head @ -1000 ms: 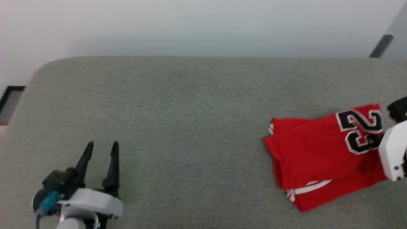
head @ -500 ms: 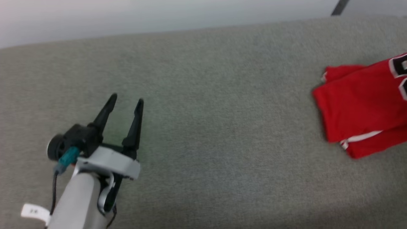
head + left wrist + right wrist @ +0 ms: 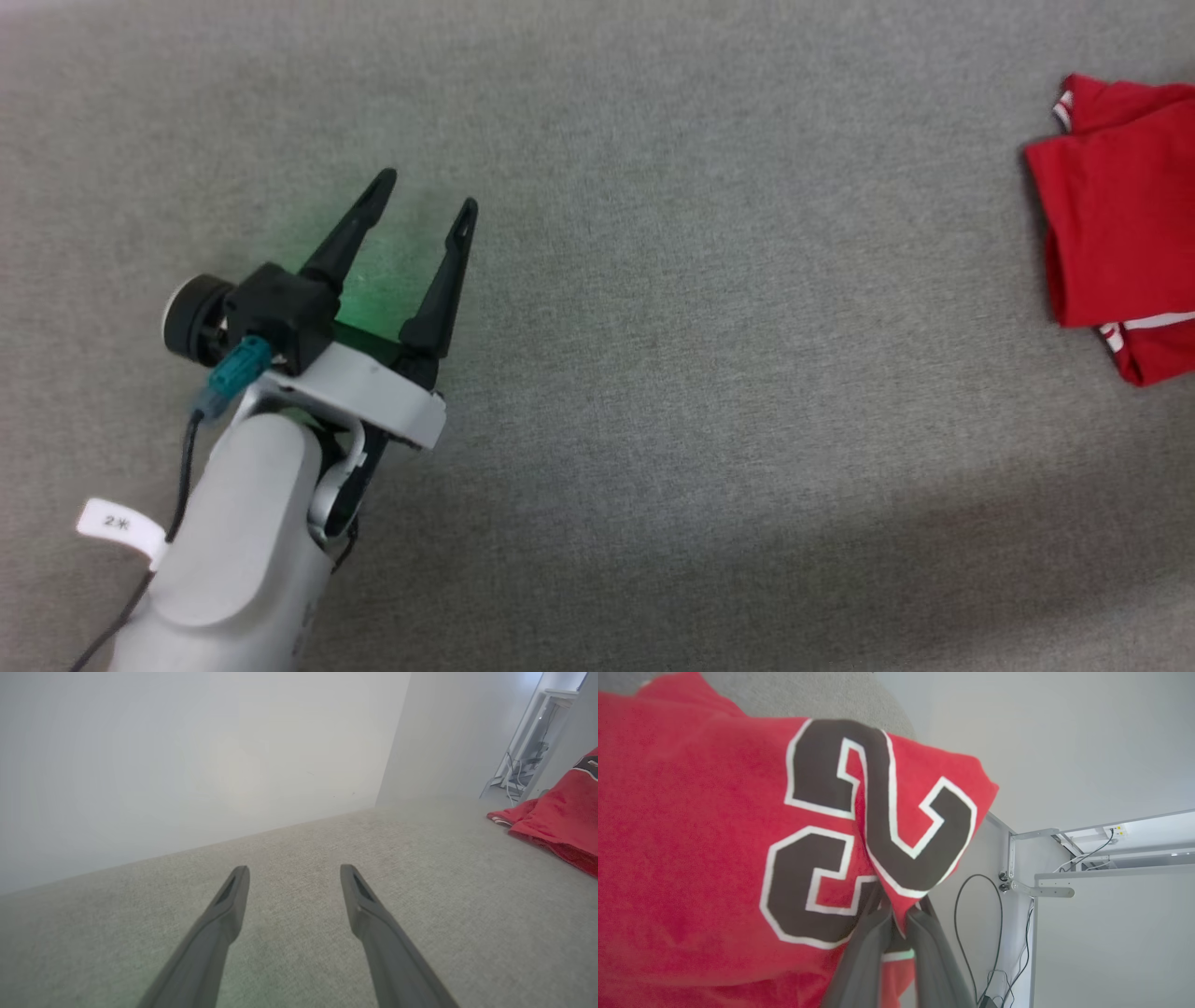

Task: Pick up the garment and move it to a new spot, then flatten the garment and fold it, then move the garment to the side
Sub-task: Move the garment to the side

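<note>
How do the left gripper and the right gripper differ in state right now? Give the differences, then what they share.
The left gripper stands wide open; the right gripper is nearly shut. The left gripper holds nothing; the right gripper pinches a fold of the garment by its number. The left gripper is well apart from the garment; the right touches it. Both have two long dark fingers.
</note>
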`<state>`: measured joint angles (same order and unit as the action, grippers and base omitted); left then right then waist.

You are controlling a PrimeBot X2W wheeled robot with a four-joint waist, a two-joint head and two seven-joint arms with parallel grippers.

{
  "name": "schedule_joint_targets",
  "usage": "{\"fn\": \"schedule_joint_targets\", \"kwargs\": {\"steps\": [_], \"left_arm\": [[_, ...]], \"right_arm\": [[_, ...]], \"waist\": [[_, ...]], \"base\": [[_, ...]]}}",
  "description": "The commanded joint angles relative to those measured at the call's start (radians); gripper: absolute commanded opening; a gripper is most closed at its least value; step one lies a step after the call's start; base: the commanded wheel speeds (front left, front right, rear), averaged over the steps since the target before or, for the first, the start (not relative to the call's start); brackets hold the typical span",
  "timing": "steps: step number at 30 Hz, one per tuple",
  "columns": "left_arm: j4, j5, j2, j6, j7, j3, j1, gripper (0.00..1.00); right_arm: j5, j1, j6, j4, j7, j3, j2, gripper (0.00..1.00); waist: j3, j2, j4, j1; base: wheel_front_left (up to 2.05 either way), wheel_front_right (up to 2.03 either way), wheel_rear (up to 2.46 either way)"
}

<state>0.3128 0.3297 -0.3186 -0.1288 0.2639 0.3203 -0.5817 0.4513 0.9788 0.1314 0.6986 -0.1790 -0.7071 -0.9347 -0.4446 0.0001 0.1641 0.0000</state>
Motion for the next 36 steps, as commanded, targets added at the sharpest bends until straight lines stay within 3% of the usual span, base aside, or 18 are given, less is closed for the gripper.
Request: {"fn": "schedule_joint_targets", "kwargs": {"steps": [1, 13, 20, 23, 36], "left_arm": [[0.004, 0.008, -0.004, -0.001, 0.000, 0.004, -0.014, 1.00], [0.031, 0.030, -0.015, -0.001, 0.000, 0.053, -0.060, 1.00], [0.042, 0.039, -0.018, -0.001, 0.000, 0.036, -0.021, 1.00], [0.044, 0.043, -0.012, -0.001, 0.000, 0.028, -0.002, 1.00], [0.036, 0.038, -0.007, 0.003, 0.000, -0.048, 0.149, 1.00]], "right_arm": [[-0.012, 0.015, -0.001, 0.015, 0.013, 0.003, 0.014, 0.00], [-0.108, 0.045, -0.001, 0.285, 0.146, 0.062, 0.164, 0.02], [-0.154, 0.077, -0.001, 0.377, 0.170, 0.075, 0.202, 0.66], [-0.166, 0.085, -0.001, 0.399, 0.175, 0.069, 0.206, 1.00], [-0.112, 0.054, -0.001, 0.436, 0.264, 0.070, 0.240, 1.00]], "waist": [[-0.040, -0.0001, 0.005, 0.0000], [-0.055, -0.0001, -0.039, 0.0000], [0.004, -0.0001, -0.035, 0.0000], [0.042, -0.0001, -0.035, 0.0000], [0.238, -0.0001, -0.054, 0.0000]], "base": [[0.00, 0.00, 0.00], [0.00, 0.00, 0.00], [0.00, 0.00, 0.00], [0.00, 0.00, 0.00], [0.00, 0.00, 0.00]]}}
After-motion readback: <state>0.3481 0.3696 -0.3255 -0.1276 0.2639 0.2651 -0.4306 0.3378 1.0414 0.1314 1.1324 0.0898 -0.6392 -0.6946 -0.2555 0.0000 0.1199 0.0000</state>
